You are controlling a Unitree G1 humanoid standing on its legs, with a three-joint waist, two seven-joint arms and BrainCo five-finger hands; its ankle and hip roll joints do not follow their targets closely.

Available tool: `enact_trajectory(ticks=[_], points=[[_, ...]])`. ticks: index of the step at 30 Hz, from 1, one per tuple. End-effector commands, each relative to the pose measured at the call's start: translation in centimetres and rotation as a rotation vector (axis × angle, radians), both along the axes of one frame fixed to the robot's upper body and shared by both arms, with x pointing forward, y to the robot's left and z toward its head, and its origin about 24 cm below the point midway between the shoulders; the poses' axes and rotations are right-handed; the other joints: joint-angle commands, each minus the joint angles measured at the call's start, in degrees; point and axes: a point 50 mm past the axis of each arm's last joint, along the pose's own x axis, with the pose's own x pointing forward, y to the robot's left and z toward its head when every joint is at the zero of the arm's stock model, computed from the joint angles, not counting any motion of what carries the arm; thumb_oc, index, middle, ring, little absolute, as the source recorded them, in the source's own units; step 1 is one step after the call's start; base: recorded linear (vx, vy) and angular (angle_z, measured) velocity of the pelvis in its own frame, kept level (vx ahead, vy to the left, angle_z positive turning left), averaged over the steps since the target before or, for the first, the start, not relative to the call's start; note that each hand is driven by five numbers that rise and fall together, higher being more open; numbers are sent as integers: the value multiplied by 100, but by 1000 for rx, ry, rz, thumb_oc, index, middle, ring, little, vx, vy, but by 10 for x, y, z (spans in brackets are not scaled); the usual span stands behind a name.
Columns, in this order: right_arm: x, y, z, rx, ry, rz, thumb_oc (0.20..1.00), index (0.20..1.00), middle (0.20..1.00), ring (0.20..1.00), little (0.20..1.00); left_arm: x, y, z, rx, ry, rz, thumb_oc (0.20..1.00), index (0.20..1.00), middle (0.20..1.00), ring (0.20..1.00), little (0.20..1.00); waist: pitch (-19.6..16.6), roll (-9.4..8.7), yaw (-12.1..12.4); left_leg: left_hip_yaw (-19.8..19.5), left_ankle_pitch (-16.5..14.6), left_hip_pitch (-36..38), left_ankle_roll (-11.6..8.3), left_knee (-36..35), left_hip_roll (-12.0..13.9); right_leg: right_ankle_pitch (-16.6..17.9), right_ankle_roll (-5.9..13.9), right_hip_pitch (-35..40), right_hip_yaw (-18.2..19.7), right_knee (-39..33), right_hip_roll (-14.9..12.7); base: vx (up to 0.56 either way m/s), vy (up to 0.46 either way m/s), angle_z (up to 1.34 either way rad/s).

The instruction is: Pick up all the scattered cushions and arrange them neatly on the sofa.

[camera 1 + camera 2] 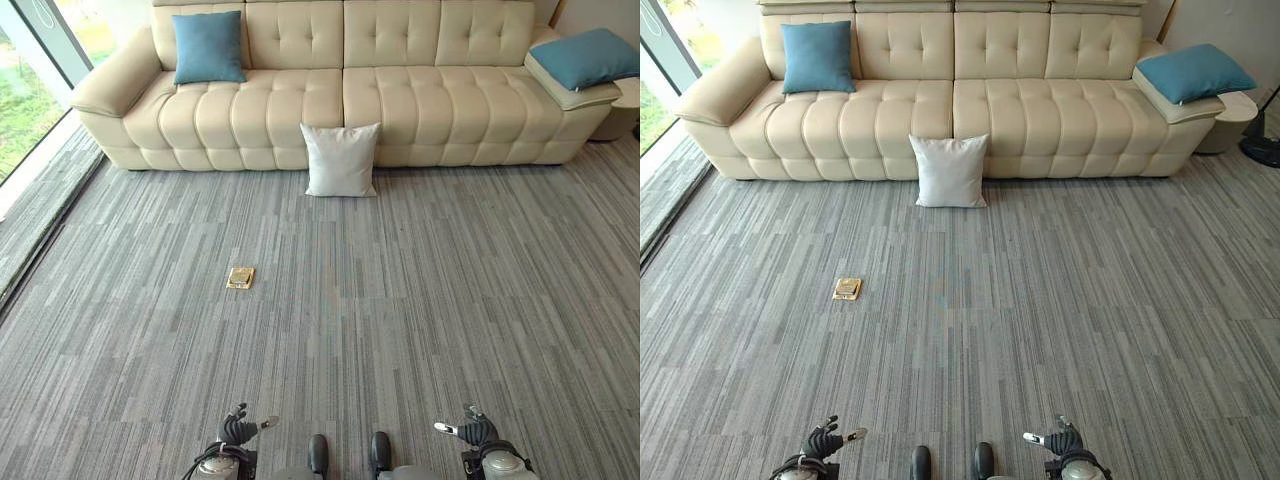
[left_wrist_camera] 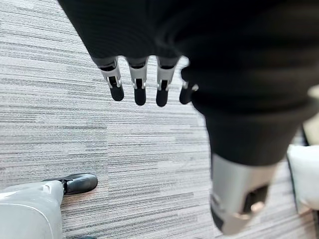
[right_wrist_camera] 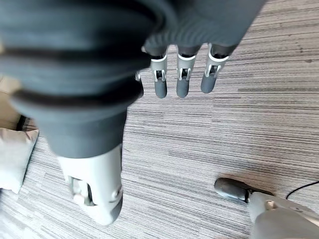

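Cushions are spread about a cream sofa (image 1: pixel 340 95). From the left eye view, a white cushion (image 1: pixel 341 159) stands on the carpet (image 1: pixel 420 300), leaning against the sofa's front at the middle. A blue cushion (image 1: pixel 208 46) sits upright against the backrest near the sofa's left end, and a second blue cushion (image 1: pixel 585 56) lies slumped on the right armrest. A small brass floor plate (image 1: pixel 240 277) is set in the carpet, well apart from the sofa. Both hands hang low at the bottom edge, far from any cushion.

The right eye view shows the same layout, with a round side table (image 1: pixel 1228 120) just beyond the sofa's right end.

In the left wrist view, the left robot hand (image 2: pixel 144 79) has straight, relaxed fingers and holds nothing above the carpet.

In the right wrist view, the right robot hand (image 3: pixel 179 74) is likewise spread loose and empty, and the white cushion shows at the edge.

The step in hand is likely the approach to the white cushion. Walking straight ahead, stopping just short, then clasping it from both sides should keep it from toppling.
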Motion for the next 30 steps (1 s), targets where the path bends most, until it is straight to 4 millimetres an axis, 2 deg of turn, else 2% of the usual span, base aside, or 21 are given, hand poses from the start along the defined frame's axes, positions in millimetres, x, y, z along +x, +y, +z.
enact_trajectory(ticks=[1, 2, 3, 4, 6, 7, 10, 14, 15, 17, 18, 19, 21, 23, 24, 25, 27, 30], points=[[27, 5, 13, -19, -86, 60, 1000, 1000, 1000, 1000, 1000, 29, 5, 13, 27, -96, 3, 1000, 1000, 1000, 1000, 1000, 120, -153, 103, -206, -650, 281, -175, -2, 132, -826, 665, 139, 81, 480, -519, -48, 190, 5], [33, 8, 18, -14, -113, 62, 1000, 1000, 1000, 1000, 1000, 42, 9, 26, 48, -171, -22, 1000, 1000, 1000, 1000, 1000, 402, -49, 79, -199, -747, 389, 20, 71, 77, -617, 877, -718, 145, 2252, -563, 61, 245, -10], [34, 10, 19, -5, -125, 64, 1000, 1000, 1000, 1000, 1000, 44, 9, 29, 49, -189, -30, 1000, 1000, 1000, 1000, 1000, 449, 33, 44, -236, -787, 535, 30, 43, 102, -557, 831, -1099, 119, 2754, -453, 128, 251, -34], [34, 10, 19, -5, -128, 63, 1000, 1000, 1000, 1000, 1000, 46, 9, 30, 48, -198, -34, 1000, 1000, 1000, 1000, 1000, 476, 56, 24, -264, -816, 637, 26, 16, 99, -600, 800, -1180, 54, 2735, -417, 267, 55, -33], [36, 9, 22, -9, -140, 65, 1000, 1000, 1000, 1000, 1000, 49, 7, 32, 47, -207, -46, 1000, 1000, 1000, 1000, 1000, 502, 77, -73, -315, -914, 803, -4, -2, 61, -661, 677, -1343, -145, 2249, -273, 267, -49, 20], [35, 7, 21, -18, -130, 59, 1000, 1000, 1000, 1000, 1000, 50, 6, 31, 42, -205, -43, 1000, 1000, 1000, 1000, 1000, 514, 61, -170, -394, -999, 922, -31, -2, 5, -575, 674, -1454, -227, 1791, -189, 208, -68, 30], [32, 5, 19, -24, -115, 54, 1000, 1000, 1000, 1000, 1000, 51, 5, 29, 39, -188, -37, 1000, 1000, 1000, 1000, 1000, 515, 71, -272, -475, -1102, 1033, -73, -2, -13, -489, 658, -1431, -277, 1371, -168, 211, -106, 24], [22, 0, 13, -23, -85, 20, 1000, 1000, 1000, 1000, 1000, 34, 3, 14, 21, -100, -2, 1000, 1000, 1000, 1000, 1000, 312, 138, -332, -439, -1255, 1223, -180, 27, 106, -572, 455, -1097, -218, 1165, -100, 307, -161, 36], [21, -3, 12, -25, -79, 11, 1000, 1000, 1000, 1000, 1000, 31, 0, 11, 7, -81, 9, 1000, 1000, 1000, 1000, 1000, 267, 160, -355, -378, -1242, 1105, -298, 420, 171, -644, 376, -880, -239, 1056, -76, 343, -206, 32], [21, -5, 13, -32, -80, 20, 1000, 1000, 1000, 1000, 1000, 28, 1, 9, 9, -67, 10, 1000, 1000, 1000, 1000, 1000, 245, 174, -360, -350, -1101, 957, -404, 983, 183, -729, 279, -675, -240, 972, -32, 298, -180, 29], [22, -6, 15, -35, -91, 30, 1000, 1000, 1000, 1000, 1000, 27, 0, 9, 5, -67, 10, 1000, 1000, 1000, 1000, 1000, 301, 141, -337, -312, -822, 706, -552, 1675, 130, -815, 176, -437, -206, 897, -22, 327, -177, -2], [21, -9, 14, -41, -83, 25, 1000, 1000, 1000, 1000, 1000, 29, 0, 9, 1, -70, 14, 1000, 1000, 1000, 1000, 1000, 355, 69, -306, -119, -686, 393, -573, 2164, 185, -939, 94, -244, -192, 872, -80, 305, -146, 8], [19, -12, 13, -47, -69, 16, 1000, 1000, 1000, 1000, 1000, 28, -1, 8, -4, -63, 15, 1000, 1000, 1000, 1000, 1000, 373, 1, -256, 107, -807, 152, -492, 2163, 270, -1036, 81, -76, -200, 807, -144, 231, -59, 3], [18, -14, 12, -51, -63, 12, 1000, 1000, 1000, 1000, 1000, 24, -1, 6, -4, -48, 14, 1000, 1000, 1000, 1000, 1000, 368, -80, -183, 163, -1053, -29, -390, 1894, 262, -1099, 126, 90, -173, 724, -214, 280, 1, -35], [19, -16, 13, -59, -65, 17, 1000, 1000, 1000, 1000, 1000, 24, -1, 7, -2, -51, 8, 1000, 1000, 1000, 1000, 1000, 367, -94, -115, 88, -916, -285, -415, 1544, 298, -1164, 170, 257, -164, 613, -249, 238, 27, -28], [19, -16, 13, -59, -64, 17, 1000, 1000, 1000, 1000, 1000, 24, -1, 7, -1, -50, 8, 1000, 1000, 1000, 1000, 1000, 373, -97, -114, 89, -913, -271, -415, 1534, 295, -1166, 171, 268, -163, 610, -252, 329, 79, -35], [19, -19, 14, -86, -58, 26, 1000, 1000, 1000, 1000, 1000, 27, -2, 10, 1, -76, 9, 1000, 1000, 1000, 1000, 1000, 406, -6, 50, -175, -35, -800, -572, 620, 529, -1337, 211, 586, -83, 459, -191, 349, 126, -18], [16, -20, 13, -96, -44, 29, 1000, 1000, 1000, 1000, 1000, 29, 0, 12, 6, -89, 12, 1000, 1000, 1000, 1000, 1000, 437, -40, 128, -94, 62, -1052, -612, 295, 531, -1437, 259, 850, 9, 346, -235, 239, 111, -13]])
